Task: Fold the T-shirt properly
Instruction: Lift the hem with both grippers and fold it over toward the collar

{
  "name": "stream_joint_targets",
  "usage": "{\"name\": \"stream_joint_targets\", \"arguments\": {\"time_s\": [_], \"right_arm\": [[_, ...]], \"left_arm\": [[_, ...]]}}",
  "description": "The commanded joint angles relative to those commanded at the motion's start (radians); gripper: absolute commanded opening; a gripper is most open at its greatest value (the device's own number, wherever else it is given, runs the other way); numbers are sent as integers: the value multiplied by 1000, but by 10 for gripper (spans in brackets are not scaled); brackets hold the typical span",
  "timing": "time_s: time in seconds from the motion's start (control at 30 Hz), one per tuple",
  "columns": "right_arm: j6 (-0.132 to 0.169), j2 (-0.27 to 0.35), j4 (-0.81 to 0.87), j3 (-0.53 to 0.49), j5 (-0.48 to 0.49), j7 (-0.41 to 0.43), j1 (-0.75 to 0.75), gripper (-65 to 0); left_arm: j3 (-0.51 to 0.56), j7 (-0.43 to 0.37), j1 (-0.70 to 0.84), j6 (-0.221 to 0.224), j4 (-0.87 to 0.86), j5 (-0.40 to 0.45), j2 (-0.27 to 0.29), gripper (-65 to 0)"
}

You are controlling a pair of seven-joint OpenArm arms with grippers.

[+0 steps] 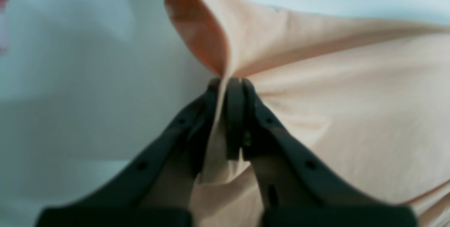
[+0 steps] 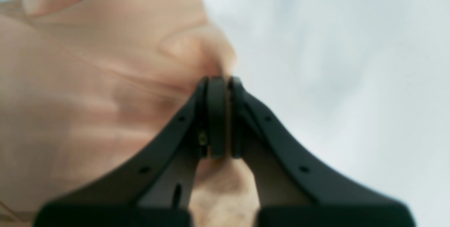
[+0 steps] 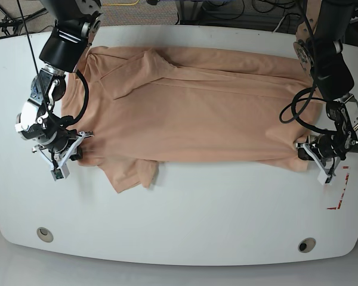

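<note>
T-shirt (image 3: 197, 113) lying lengthwise across the table (image 3: 185, 220), its near edge pinched by closed left gripper (image 3: 307, 154) and right gripper (image 3: 77, 149) at opposite ends.

Lab: white table (image 3: 185, 220), cables (image 3: 227, 7) behind.

Both wrist views are blurred, so the weave and seams of the T-shirt (image 1: 351, 114) cannot be made out. The fingers (image 2: 216, 114) hide the pinched cloth. In the base view the frame cuts off both arms at the top edge.
</note>
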Motion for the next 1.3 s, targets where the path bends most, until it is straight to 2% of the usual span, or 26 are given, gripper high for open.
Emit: {"name": "stream_joint_targets", "arguments": {"time_s": [0.23,0.37,0.47,0.63,0.8,1.0,1.3], "right_arm": [[0,-28,110,0,0,-51,-44,-650],[0,-35,175,0,0,-58,-83,-650],[0,-37,236,2,2,-100,-114,-650],[0,-63,336,6,2,-161,-163,-650],[0,-80,417,6,2,-170,-229,-650],[0,-110,437,9,2,-178,-296,-650],[0,-138,439,68,2,-180,-374,-650]], "left_arm": [[0,40,51,0,146,-2,2,-640],[0,40,83,0,210,-2,2,-640],[-2,41,109,0,256,-2,2,-640],[-2,44,161,0,308,-2,-2,-640],[-2,44,207,0,339,-2,-2,-640],[-2,44,278,0,394,-2,-2,-640],[-2,46,385,0,471,0,-6,-640]]}}
